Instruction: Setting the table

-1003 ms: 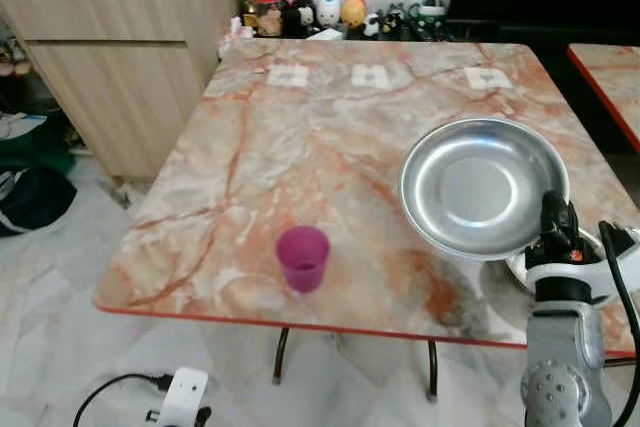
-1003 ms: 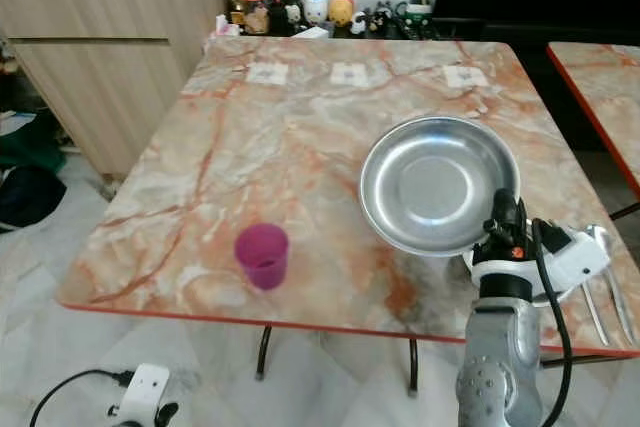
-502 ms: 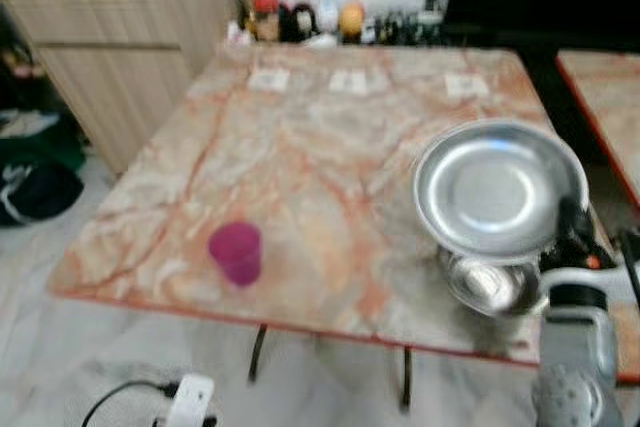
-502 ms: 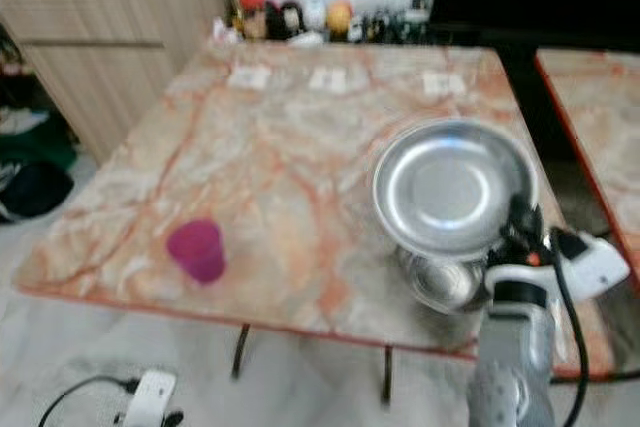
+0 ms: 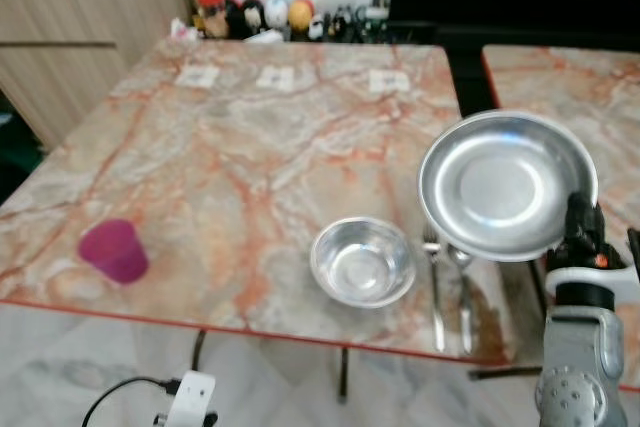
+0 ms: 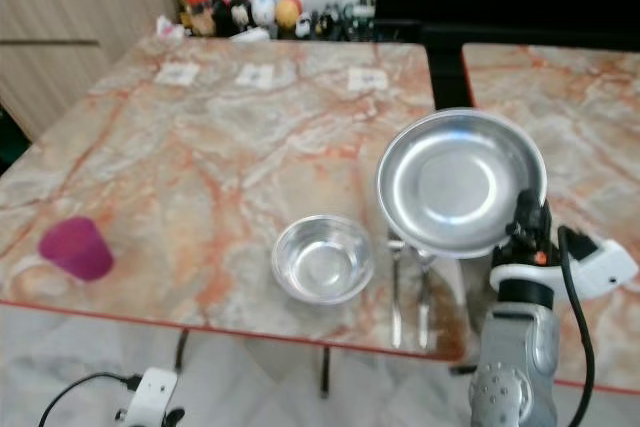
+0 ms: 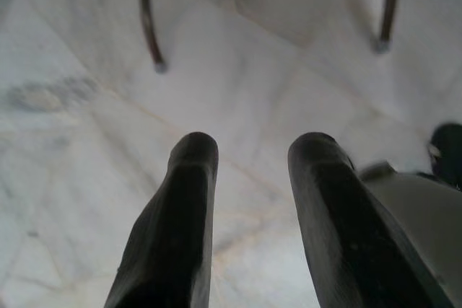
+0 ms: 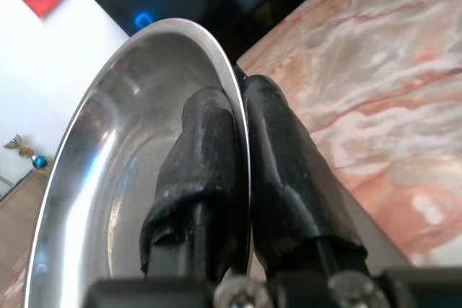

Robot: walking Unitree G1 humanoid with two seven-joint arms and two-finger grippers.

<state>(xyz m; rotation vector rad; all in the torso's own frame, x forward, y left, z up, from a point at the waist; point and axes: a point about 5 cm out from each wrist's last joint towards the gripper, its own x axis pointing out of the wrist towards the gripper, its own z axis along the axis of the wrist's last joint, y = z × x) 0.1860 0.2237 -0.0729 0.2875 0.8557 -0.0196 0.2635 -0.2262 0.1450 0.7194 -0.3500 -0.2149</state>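
1. Square table with orange-veined marble top and red edge (image 5: 250,147): carries every item below except the plate; a second table of the same pattern (image 5: 570,77) stands just beside its right edge
2. Round shiny steel plate (image 5: 507,185): held up tilted, its hollow facing the camera, above the table's near right corner; not resting on the top
3. Right gripper (image 8: 242,106): black fingers (image 8: 206,149) clenched on the plate's rim, one inside the hollow and one behind it, at the plate's lower right edge; silver arm rises from below the near right corner
4. Small round steel bowl (image 5: 362,261): upright on the table, close to the near edge, right of centre
5. Steel fork (image 5: 434,277) and steel spoon (image 5: 462,287): lying side by side just right of the bowl, handles toward the near edge, heads partly under the raised plate
6. Magenta plastic cup (image 5: 114,250): upright near the near left corner, well apart from the bowl
7. Three small white squares (image 5: 276,77): in a row along the far edge
8. Row of small figurines and jars (image 5: 270,15): behind the far edge, against the wall
9. Left gripper (image 7: 249,149): hanging idle over pale marble floor tiles (image 7: 86,142), fingers parted with nothing between them
10. White camera housing with black cable (image 5: 185,399): on the left gripper's wrist, above the floor before the near edge
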